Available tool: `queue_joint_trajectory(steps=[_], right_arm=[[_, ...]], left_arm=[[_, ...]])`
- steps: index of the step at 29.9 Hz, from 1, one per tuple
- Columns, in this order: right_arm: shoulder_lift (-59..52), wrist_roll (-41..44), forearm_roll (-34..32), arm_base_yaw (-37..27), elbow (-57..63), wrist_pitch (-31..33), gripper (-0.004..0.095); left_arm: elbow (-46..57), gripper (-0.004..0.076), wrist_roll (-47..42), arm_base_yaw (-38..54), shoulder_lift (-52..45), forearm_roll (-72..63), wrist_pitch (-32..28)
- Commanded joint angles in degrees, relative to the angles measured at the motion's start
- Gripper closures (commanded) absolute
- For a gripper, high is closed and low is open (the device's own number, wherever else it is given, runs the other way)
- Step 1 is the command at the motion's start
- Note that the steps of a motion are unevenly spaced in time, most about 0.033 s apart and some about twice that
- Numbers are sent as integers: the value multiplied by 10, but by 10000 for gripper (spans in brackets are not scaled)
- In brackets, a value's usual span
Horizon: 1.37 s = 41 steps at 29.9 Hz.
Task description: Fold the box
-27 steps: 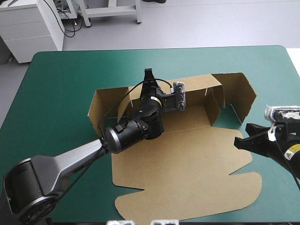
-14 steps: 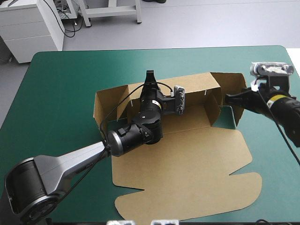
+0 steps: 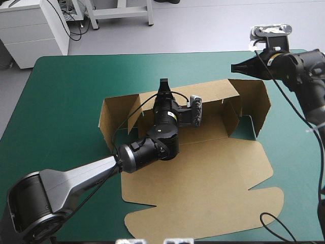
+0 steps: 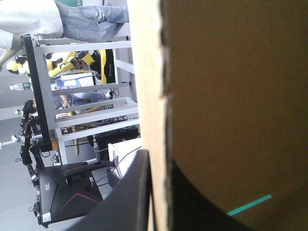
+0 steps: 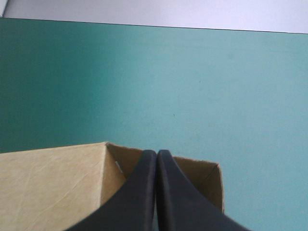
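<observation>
Currently the box point(image 3: 203, 178) lies at the middle of the table point(image 3: 66, 101), nearer the right edge, far walls raised, lid flat toward the near edge; left gripper point(image 3: 163, 87) clamped on the far wall's top edge; right gripper point(image 3: 235, 67) fingers together, raised over the box's far right corner.

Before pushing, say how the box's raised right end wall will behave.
The box is thin board, so its right end wall likely hinges at the crease. It looks light and might slide on the teal-green cover, though the left claw pinching the back wall should steady it.
</observation>
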Motion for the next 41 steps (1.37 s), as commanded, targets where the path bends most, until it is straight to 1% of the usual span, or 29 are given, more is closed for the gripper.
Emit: queue_joint_trajectory(steps=[1,4,7,10,15,20,23,26,28,36,39,41], right_arm=[[39,-10,-36,-7,-77,18,922],[86,-10,-15,-23,-128,38,922],[124,-14,31,-43,-168,57,922],[155,-40,78,-64,-197,80,922],[187,-40,88,-88,-205,99,922],[198,-49,155,-109,-202,104,922],[199,-49,162,-109,-202,105,922],[199,-66,183,-109,-202,112,922],[201,-78,192,-109,-202,123,922],[206,-84,200,-109,-202,184,922],[203,-89,202,-109,-192,187,922],[201,-107,225,-109,-184,187,922]], left_arm=[[-2,731,-7,-8,-11,-39,-4],[-2,731,-7,-8,-11,-40,1],[-2,731,-7,-8,-11,-40,2],[-2,731,-7,-8,-11,-38,0],[-2,731,-7,-8,-11,-38,0],[-2,731,-7,-8,-11,-38,0],[-2,731,-7,-8,-11,-38,-3],[-2,731,-7,-8,-11,-38,-3],[-2,731,-7,-8,-11,-38,-3],[-2,731,-7,-8,-11,-38,-3],[-2,731,-7,-8,-11,-36,-3],[-2,731,-7,-8,-11,-36,-3]])
